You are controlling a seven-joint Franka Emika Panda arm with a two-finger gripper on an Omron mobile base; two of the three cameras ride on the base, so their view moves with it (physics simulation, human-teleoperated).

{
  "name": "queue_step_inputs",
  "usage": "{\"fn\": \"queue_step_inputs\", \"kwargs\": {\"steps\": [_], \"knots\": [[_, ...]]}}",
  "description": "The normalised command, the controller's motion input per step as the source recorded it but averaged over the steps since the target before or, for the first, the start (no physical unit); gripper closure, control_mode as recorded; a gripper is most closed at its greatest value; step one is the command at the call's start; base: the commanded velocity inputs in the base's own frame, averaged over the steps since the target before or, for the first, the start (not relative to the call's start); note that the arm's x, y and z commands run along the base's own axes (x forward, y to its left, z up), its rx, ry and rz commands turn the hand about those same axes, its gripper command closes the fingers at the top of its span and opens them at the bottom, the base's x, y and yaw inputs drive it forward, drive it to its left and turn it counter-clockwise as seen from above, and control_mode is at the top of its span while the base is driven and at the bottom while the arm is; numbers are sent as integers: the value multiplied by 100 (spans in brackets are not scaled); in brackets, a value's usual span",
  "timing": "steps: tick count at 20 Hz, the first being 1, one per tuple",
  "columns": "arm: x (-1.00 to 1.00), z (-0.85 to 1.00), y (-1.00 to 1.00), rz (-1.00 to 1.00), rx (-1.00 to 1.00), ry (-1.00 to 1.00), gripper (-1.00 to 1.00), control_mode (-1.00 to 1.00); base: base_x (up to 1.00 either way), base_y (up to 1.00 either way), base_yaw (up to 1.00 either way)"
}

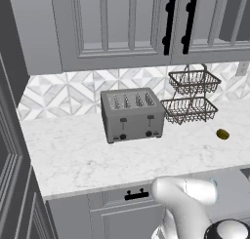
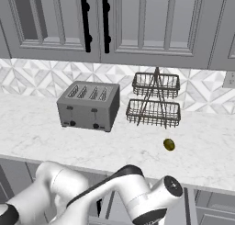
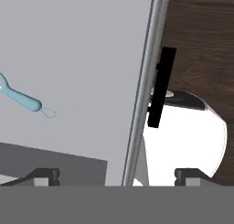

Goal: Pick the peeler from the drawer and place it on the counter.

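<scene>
Hand view gives me what the base cameras lack: one peeler (image 3: pixel 20 98) lying on the grey floor of the open drawer (image 3: pixel 82 49), at far left, beside the drawer front with its black handle (image 3: pixel 161 87). End effector (image 3: pixel 117 175) fingertips wide apart, holding nothing. Both base views: one toaster (image 1: pixel 132 114), one two-tier wire basket (image 1: pixel 191 95), one olive lump (image 1: pixel 222 134) on the surface (image 1: pixel 73 155).
</scene>
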Motion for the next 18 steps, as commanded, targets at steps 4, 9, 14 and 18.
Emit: {"fn": "queue_step_inputs", "kwargs": {"steps": [4,9,14,18], "knots": [[8,-39,-2,-13,0,15,-100,-100,0,0,0],[1,-61,-8,-13,0,7,-100,-100,0,0,0],[0,-39,0,-6,0,7,-100,-100,0,0,0],[-30,-3,0,0,0,4,-100,-100,0,0,0]]}}
